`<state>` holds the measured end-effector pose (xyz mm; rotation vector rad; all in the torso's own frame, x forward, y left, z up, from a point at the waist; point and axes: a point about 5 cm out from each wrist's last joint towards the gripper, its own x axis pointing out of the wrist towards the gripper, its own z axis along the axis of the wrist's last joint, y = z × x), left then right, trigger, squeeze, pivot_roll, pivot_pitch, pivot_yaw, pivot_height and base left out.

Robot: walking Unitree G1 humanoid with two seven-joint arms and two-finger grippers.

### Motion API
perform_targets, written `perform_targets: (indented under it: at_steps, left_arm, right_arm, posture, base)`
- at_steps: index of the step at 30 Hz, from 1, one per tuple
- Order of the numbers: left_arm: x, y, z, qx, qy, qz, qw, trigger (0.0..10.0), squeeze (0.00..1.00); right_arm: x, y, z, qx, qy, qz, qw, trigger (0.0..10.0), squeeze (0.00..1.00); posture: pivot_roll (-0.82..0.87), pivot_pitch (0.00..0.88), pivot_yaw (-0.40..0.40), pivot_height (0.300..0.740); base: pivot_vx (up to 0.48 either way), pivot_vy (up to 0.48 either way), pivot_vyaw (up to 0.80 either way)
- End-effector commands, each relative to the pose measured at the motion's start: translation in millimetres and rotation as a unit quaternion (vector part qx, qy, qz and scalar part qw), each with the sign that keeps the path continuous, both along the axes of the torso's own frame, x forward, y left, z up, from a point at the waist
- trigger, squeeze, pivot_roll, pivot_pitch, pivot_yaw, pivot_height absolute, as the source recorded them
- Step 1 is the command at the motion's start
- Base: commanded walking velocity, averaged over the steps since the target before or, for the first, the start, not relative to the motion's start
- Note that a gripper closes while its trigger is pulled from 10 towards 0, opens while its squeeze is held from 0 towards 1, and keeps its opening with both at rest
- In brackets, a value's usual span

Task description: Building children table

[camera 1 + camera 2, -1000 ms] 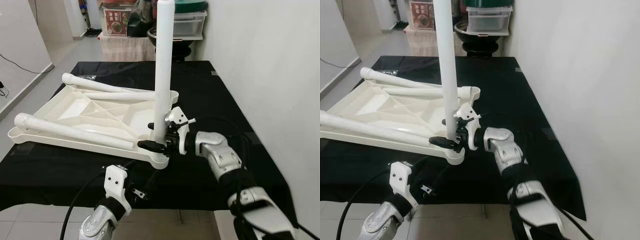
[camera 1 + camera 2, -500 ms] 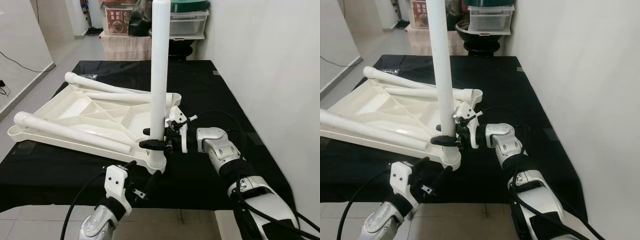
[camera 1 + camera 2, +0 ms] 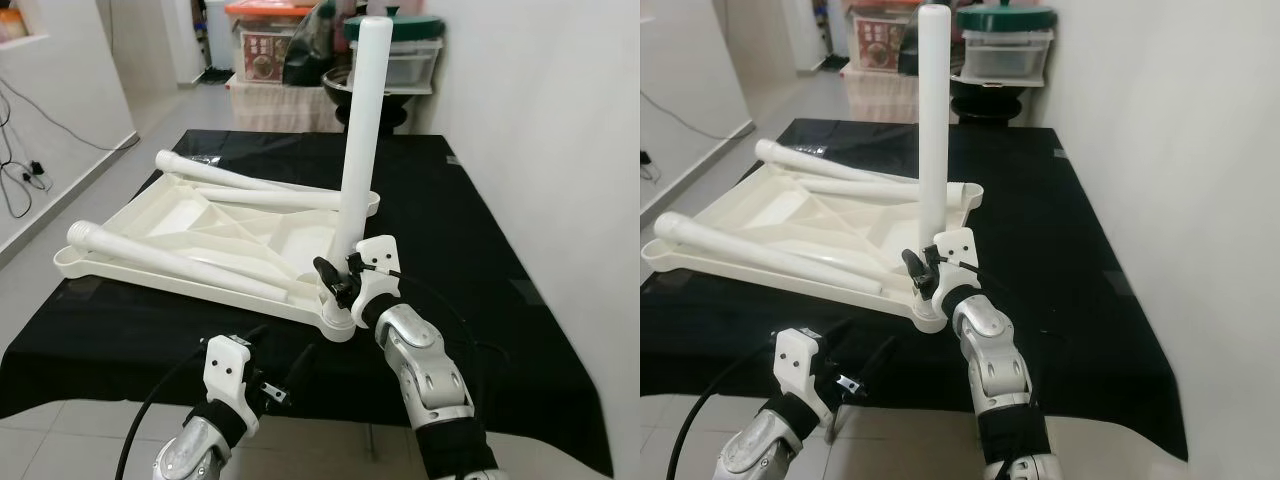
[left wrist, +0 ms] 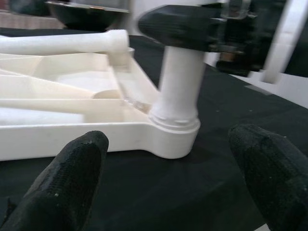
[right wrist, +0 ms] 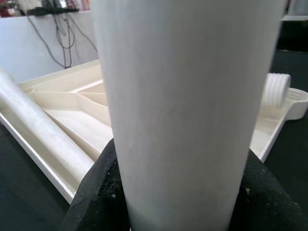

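Upright table leg point(image 3: 360, 130) clamped near its base by the right gripper point(image 3: 335, 281).

The leg is seated in the near corner socket of the upturned tabletop point(image 3: 190, 220), laid on the black table point(image 3: 480, 250). The left gripper point(image 3: 275, 368) is held spread apart, just before that corner.

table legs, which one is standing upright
The leg at the tabletop's near right corner, gripped low down by the right gripper. The other legs lie loose on the upturned tabletop.
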<state>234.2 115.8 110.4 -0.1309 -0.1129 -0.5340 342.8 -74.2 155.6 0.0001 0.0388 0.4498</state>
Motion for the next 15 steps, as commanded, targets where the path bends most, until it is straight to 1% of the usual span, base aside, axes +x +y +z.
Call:
perform_targets:
  at_steps: [1,2,3,4,5,7,8,9,10,11,12,13,14,15]
  left_arm:
    - [-0.1,-1.3,-3,0.005,0.007,-0.006,1.0,10.0,0.0]
    - [-0.1,-1.3,-3,0.005,0.007,-0.006,1.0,10.0,0.0]
    - [0.0,-1.4,-3,0.005,0.007,-0.006,1.0,10.0,0.0]
    - [0.3,-1.4,-3,0.005,0.007,-0.004,1.0,10.0,0.0]
    - [0.3,-1.4,-3,0.005,0.007,-0.004,1.0,10.0,0.0]
    - [0.6,-1.6,-3,0.005,0.006,-0.002,1.0,10.0,0.0]
    - [0.9,-1.8,-3,0.004,0.007,-0.002,1.0,10.0,0.0]
    - [0.9,-1.8,-3,0.004,0.007,-0.002,1.0,10.0,0.0]
    - [1.0,-2.2,-4,0.004,0.007,-0.002,1.0,10.0,0.0]
    - [1.1,-2.4,-4,0.004,0.008,-0.003,1.0,10.0,0.0]
    - [1.2,-2.8,-4,0.004,0.008,-0.004,1.0,10.0,0.0]
    - [1.4,-3.1,-4,0.004,0.009,-0.005,1.0,10.0,0.0]
    - [1.4,-3.1,-4,0.004,0.009,-0.005,1.0,10.0,0.0]
    - [1.5,-3.6,-5,0.003,0.009,-0.006,1.0,10.0,0.0]
  right_arm:
    - [0.2,-2.5,-36,-0.01,0.086,-0.003,0.996,0.0,0.0]
    - [0.2,-2.5,-36,-0.01,0.086,-0.003,0.996,0.0,0.0]
    - [5.0,0.8,-30,-0.011,0.077,0.01,0.997,1.5,0.0]
    - [8.7,2.4,-24,-0.017,0.068,0.009,0.997,10.0,0.0]
    - [8.7,2.4,-24,-0.017,0.068,0.009,0.997,10.0,0.0]
    - [13.7,1.8,-14,-0.018,0.055,0.001,0.998,10.0,0.0]
    - [17.3,3.4,-7,-0.002,0.047,0.035,0.998,10.0,1.0]
    - [17.3,3.4,-7,-0.002,0.047,0.035,0.998,10.0,1.0]
    - [17.7,6.1,0,0.01,0.039,0.077,0.996,10.0,1.0]
    - [17.3,8.1,5,0.017,0.035,0.105,0.994,10.0,1.0]
    - [17.5,8.7,13,0.018,0.023,0.15,0.988,10.0,1.0]
    - [17.4,8.7,17,0.016,0.016,0.175,0.984,10.0,1.0]
    - [17.4,8.7,17,0.016,0.016,0.175,0.984,10.0,1.0]
    - [17.9,7.1,19,0.008,0.01,0.204,0.979,10.0,0.87]
  posture:
    - [0.06,0.075,-0.033,0.74]
    - [0.06,0.075,-0.033,0.74]
    - [0.06,0.075,-0.033,0.74]
    - [0.06,0.069,-0.034,0.74]
    - [0.06,0.069,-0.034,0.74]
    - [0.07,0.067,-0.035,0.74]
    - [0.07,0.063,-0.035,0.74]
    - [0.07,0.063,-0.035,0.74]
    - [0.07,0.058,-0.034,0.74]
    - [0.07,0.058,-0.034,0.74]
    - [0.07,0.054,-0.033,0.74]
    - [0.07,0.053,-0.034,0.74]
    - [0.07,0.053,-0.034,0.74]
    - [0.07,0.048,-0.034,0.74]
  base:
    - [0.0,0.0,0.0]
    - [0.0,0.0,0.0]
    - [0.0,0.0,0.0]
    - [0.0,0.0,0.0]
    - [0.0,0.0,0.0]
    - [0.0,0.0,0.0]
    - [0.0,0.0,0.0]
    - [0.0,0.0,0.0]
    - [0.0,0.0,0.0]
    - [0.0,0.0,0.0]
    - [0.0,0.0,0.0]
    - [0.0,0.0,0.0]
    - [0.0,0.0,0.0]
    - [0.0,0.0,0.0]
